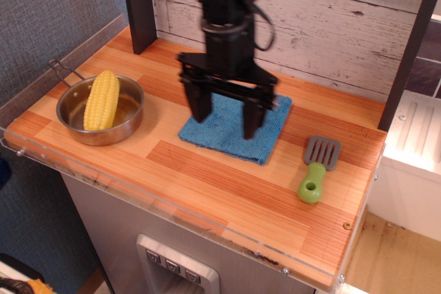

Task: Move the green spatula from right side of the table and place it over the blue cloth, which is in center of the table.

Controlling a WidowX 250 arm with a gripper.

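Note:
The green spatula (pixel 316 170) lies flat on the right side of the table (pixel 207 177), lime handle toward the front, grey slotted blade toward the back. The blue cloth (pixel 231 135) lies flat in the center, partly hidden behind my gripper. My black gripper (pixel 227 116) hangs open and empty above the cloth, its two fingers (pixel 200 105) spread wide. It is well to the left of the spatula.
A steel pan (pixel 103 131) with a yellow corn cob (pixel 101 99) stands at the left. A clear plastic rim (pixel 172 215) runs along the front edge. A wooden plank wall stands behind, with a dark post (pixel 410 46) at the right.

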